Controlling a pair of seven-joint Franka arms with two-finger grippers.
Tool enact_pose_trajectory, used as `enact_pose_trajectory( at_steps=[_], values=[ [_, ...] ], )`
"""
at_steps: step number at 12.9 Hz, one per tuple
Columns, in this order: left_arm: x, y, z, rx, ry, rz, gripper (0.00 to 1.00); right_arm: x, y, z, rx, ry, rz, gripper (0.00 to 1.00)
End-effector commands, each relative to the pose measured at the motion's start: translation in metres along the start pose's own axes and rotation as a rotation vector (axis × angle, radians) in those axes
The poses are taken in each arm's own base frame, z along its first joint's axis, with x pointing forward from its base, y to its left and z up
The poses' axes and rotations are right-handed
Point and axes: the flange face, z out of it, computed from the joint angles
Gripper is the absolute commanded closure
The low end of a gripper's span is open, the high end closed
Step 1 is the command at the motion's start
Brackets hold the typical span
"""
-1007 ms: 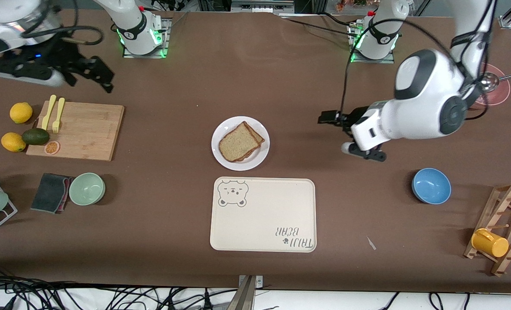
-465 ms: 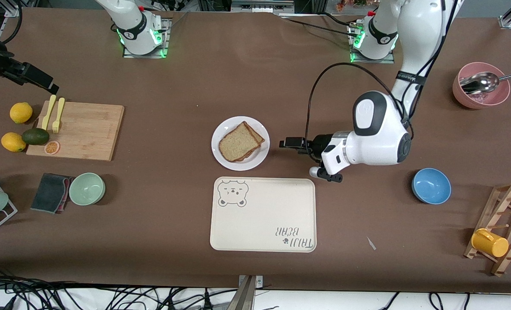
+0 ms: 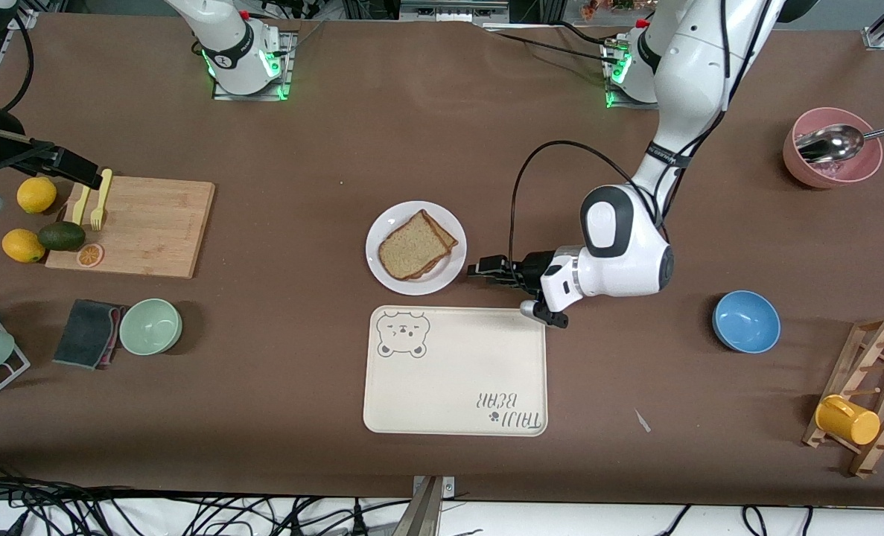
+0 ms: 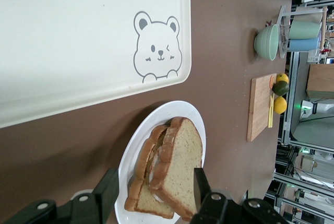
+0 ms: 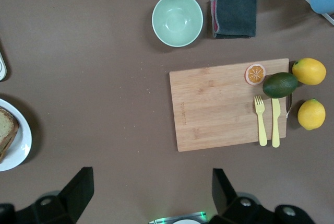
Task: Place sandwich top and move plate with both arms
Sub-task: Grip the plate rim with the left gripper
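The sandwich top (image 3: 410, 249) lies on the stacked sandwich on the white plate (image 3: 391, 220) in the middle of the table, a little askew over the lower slice. It also shows in the left wrist view (image 4: 182, 166) on the plate (image 4: 156, 114). My left gripper (image 3: 479, 269) is low beside the plate's rim, toward the left arm's end, open and empty (image 4: 154, 187). My right gripper (image 3: 77, 165) is up over the edge of the cutting board at the right arm's end, open and empty (image 5: 151, 192).
The cream bear tray (image 3: 456, 372) lies just nearer the camera than the plate. The cutting board (image 3: 132, 227) holds a fork and knife, with lemons and an avocado beside it. Also on the table are a green bowl (image 3: 150, 326), a blue bowl (image 3: 746, 321), a pink bowl (image 3: 829, 158) and a rack with a mug (image 3: 847, 419).
My left arm has swung down and toward the plate, bringing its gripper next to the rim. My right arm has drawn back toward its end of the table.
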Motion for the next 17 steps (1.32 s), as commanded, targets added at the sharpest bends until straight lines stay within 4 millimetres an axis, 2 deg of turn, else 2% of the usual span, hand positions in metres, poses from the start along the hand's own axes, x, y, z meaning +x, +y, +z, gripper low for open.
enact_pose_trajectory(
  at_steps=[1, 4, 6, 8, 10, 14, 17],
  values=[
    [0.004, -0.010, 0.010, -0.020, 0.011, 0.059, 0.48, -0.004, -0.003, -0.012, -0.012, 0.005, -0.011, 0.00],
    [0.000, -0.032, 0.028, -0.036, -0.001, 0.126, 0.47, -0.003, -0.006, -0.026, 0.016, 0.090, -0.033, 0.00],
    [-0.004, -0.041, 0.041, -0.080, 0.014, 0.156, 0.48, -0.007, -0.009, -0.031, 0.073, 0.088, -0.069, 0.00],
    [-0.008, -0.045, 0.051, -0.087, 0.010, 0.171, 0.63, -0.010, -0.011, -0.030, 0.068, 0.073, -0.074, 0.00],
    [-0.009, -0.052, 0.057, -0.072, 0.016, 0.162, 0.63, -0.012, -0.009, -0.032, 0.066, 0.067, -0.074, 0.00],
    [-0.018, -0.050, 0.081, -0.106, 0.048, 0.154, 0.61, -0.014, -0.013, -0.032, 0.053, 0.069, -0.071, 0.00],
    [-0.019, -0.053, 0.083, -0.109, 0.052, 0.166, 0.62, -0.014, -0.014, -0.031, 0.052, 0.063, -0.076, 0.00]
  ],
)
